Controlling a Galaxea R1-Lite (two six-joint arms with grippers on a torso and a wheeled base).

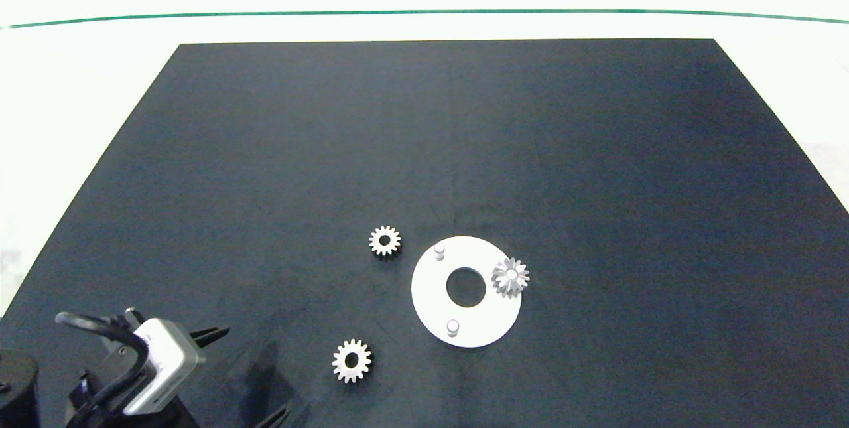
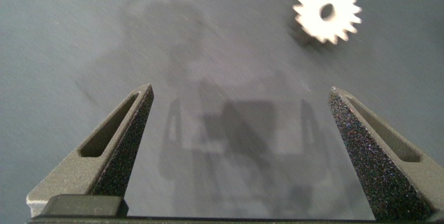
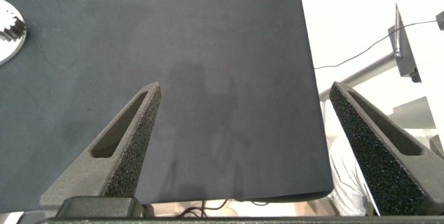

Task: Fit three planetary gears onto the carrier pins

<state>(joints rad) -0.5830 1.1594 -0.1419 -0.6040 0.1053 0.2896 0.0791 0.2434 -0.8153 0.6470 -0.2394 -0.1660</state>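
Note:
The white ring-shaped disc (image 1: 432,295) lies on the black mat. Two bare carrier pins stand on it, one at the far left (image 1: 439,250) and one at the near side (image 1: 453,327). One planetary gear (image 1: 511,277) sits on the disc's right side, over the third pin. Two more gears lie loose on the mat, one (image 1: 385,241) left of the disc and one (image 1: 351,360) nearer the front, also seen from the left wrist (image 2: 326,12). My left gripper (image 1: 255,369) (image 2: 239,92) is open and empty, left of that near gear. My right gripper (image 3: 246,85) is open and empty, out of the head view.
The black mat (image 1: 464,136) covers most of the white table. The right wrist view shows the mat's edge (image 3: 312,113), with a stand and cables beyond it, and a sliver of the disc (image 3: 8,40) at the side.

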